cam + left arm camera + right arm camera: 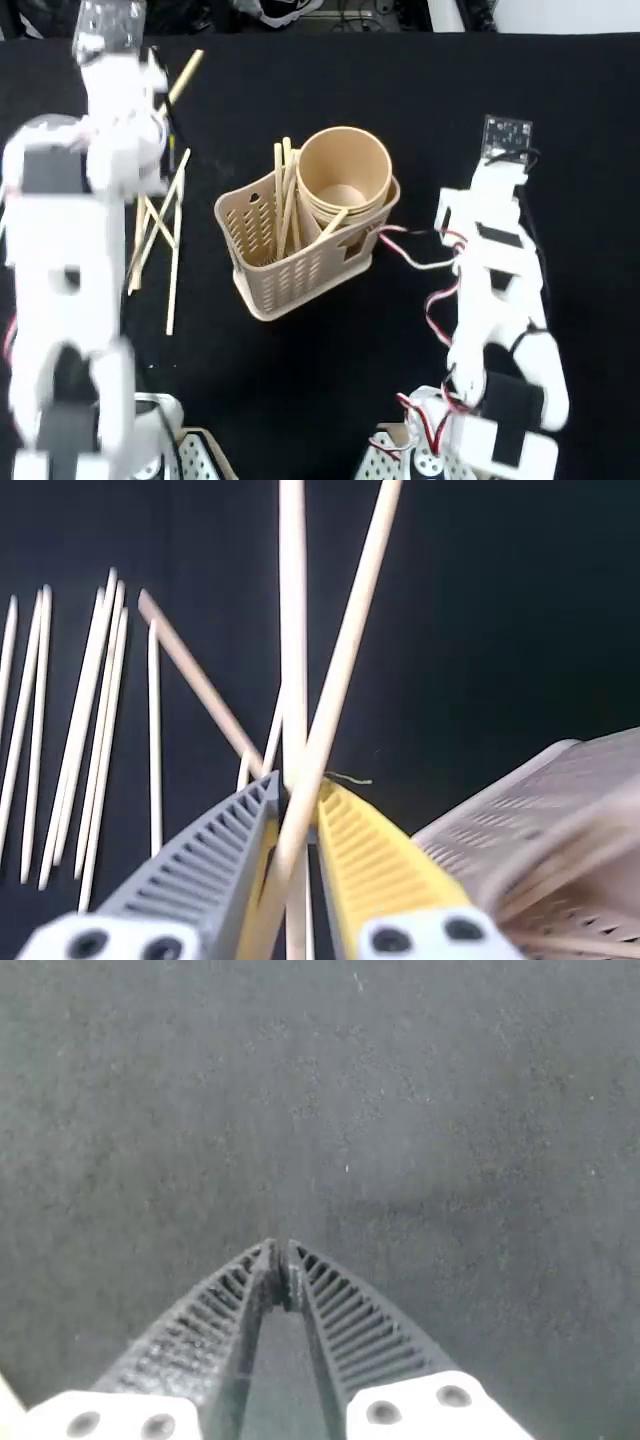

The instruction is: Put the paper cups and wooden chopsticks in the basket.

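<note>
1. The basket stands upright on the black table, between the two arms; it is beige, with slotted walls.
2. The paper cups sit nested as one stack inside the basket, at its end farther from the arm bases, mouths up.
3. Several wooden chopsticks stand in the basket just beside the cups, leaning on its wall with their tips above the rim.
4. More loose chopsticks lie crossed and scattered on the table to the left of the basket, apart from it.
5. The left gripper is over that loose pile, on the basket's left. Its grey and yellow fingers are closed, pinching two held chopsticks that cross at the fingertips and fan outward. A corner of the basket appears at the edge of the left wrist view.
6. The right gripper is on the basket's right, over bare black cloth. Its fingers are pressed together at the tips with nothing between them.
</note>
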You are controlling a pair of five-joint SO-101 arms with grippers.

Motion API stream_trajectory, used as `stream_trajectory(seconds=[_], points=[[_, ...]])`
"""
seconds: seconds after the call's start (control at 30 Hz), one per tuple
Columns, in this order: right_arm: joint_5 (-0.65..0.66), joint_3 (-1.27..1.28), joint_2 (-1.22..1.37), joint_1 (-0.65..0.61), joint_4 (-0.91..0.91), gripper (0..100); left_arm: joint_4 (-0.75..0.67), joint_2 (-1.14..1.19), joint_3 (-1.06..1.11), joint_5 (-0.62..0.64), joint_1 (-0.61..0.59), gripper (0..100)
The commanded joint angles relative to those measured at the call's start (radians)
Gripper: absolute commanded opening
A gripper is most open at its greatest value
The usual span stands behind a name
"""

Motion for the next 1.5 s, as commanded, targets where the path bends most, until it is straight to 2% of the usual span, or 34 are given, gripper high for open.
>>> stream_trajectory(seconds=[0.0, 0.1, 0.23, 0.4, 0.5, 0.57, 0.7, 0.9, 1.03, 1.23, 1.33, 1.47], points=[[0.009, 0.073, -0.189, -0.018, -0.012, 1.3, -0.293, -0.362, 0.415, 0.012, 0.039, 3], [0.011, 0.194, -0.372, -0.068, -0.012, 1.4, -0.46, -0.565, 0.636, 0.012, 0.044, 3], [0.089, 0.38, -0.599, -0.12, -0.014, 1.5, -0.506, -0.761, 0.73, 0.014, 0.059, 3], [0.104, 0.627, -0.878, -0.123, -0.018, 1.4, -0.532, -0.934, 0.73, 0.014, 0.285, 3], [0.087, 0.768, -1.073, -0.12, -0.015, 1.3, -0.641, -0.99, 0.759, 0.009, 0.409, 3], [0.083, 0.792, -1.198, -0.12, 0.041, 1.3, -0.726, -0.996, 0.794, 0.006, 0.437, 3], [0.086, 0.791, -1.412, -0.146, 0.305, 1.5, -0.868, -0.994, 0.857, 0.006, 0.438, 3], [0.094, 0.782, -1.612, -0.187, 0.537, 1.5, -1.094, -0.994, 0.875, 0.012, 0.437, 3], [0.094, 0.78, -1.615, -0.189, 0.545, 1.5, -1.146, -0.993, 0.875, 0.017, 0.447, 3], [0.103, 0.78, -1.612, -0.187, 0.545, 1.5, -1.152, -0.884, 0.911, 0.143, 0.421, 3], [0.18, 0.78, -1.606, -0.187, 0.551, 1.5, -1.163, -0.804, 0.947, 0.196, 0.378, 3], [0.27, 0.78, -1.604, -0.181, 0.555, 1.5, -1.289, -0.712, 1.069, 0.23, 0.351, 3]])
